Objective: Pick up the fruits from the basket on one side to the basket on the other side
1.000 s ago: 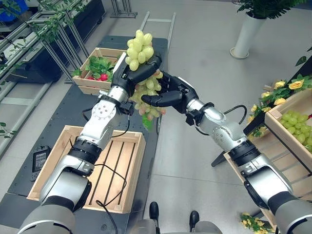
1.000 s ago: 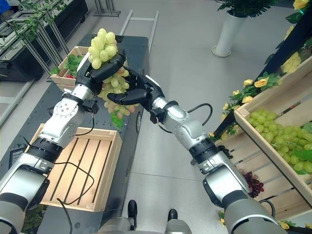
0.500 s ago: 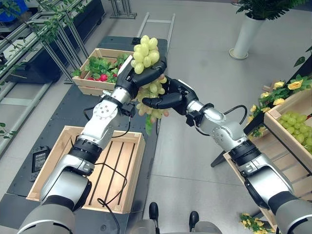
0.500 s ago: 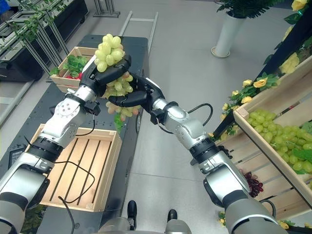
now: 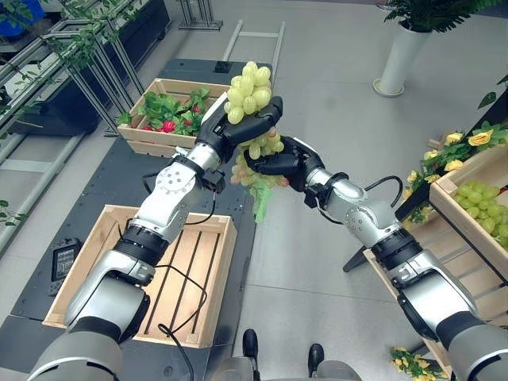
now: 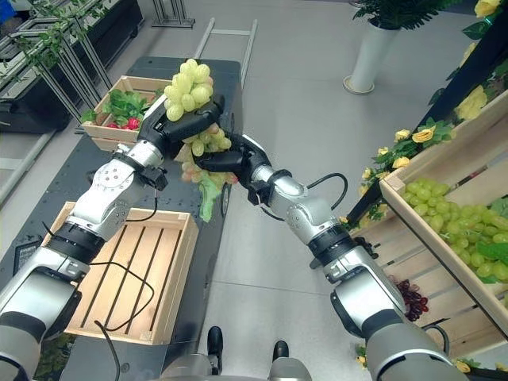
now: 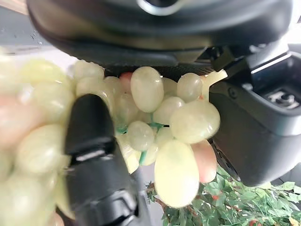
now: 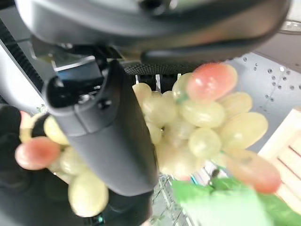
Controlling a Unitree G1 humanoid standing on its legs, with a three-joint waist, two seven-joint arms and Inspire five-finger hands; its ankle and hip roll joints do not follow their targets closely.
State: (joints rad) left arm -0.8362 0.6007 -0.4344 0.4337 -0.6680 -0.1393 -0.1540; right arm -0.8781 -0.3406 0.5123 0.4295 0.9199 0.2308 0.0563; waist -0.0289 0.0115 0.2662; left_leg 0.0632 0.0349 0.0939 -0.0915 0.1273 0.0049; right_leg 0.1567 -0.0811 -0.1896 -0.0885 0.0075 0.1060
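Note:
A bunch of green grapes [image 5: 250,89] with a few pinkish ones and a green leaf [image 5: 260,205] hangs in the air over the dark mat, between both hands. My left hand [image 5: 238,128] is shut on the middle of the bunch, with the top of the bunch standing above its fingers. My right hand [image 5: 279,163] is curled round the lower part, just right of the left hand. In the left wrist view the grapes [image 7: 178,141] sit beside the thumb [image 7: 94,155]. The right wrist view shows the grapes [image 8: 197,127] past a dark finger [image 8: 117,136].
An empty slatted wooden crate [image 5: 77,266] lies at the lower left. A crate of leaves and red fruit [image 5: 151,135] stands behind it. A crate on the right [image 5: 468,226] holds green grapes, beside yellow flowers [image 5: 456,147]. A white planter [image 5: 401,55] stands at the back right.
My left hand has carried the bunch to the right. My right hand's fingers, stretched out under the grapes before, have curled round the lower part.

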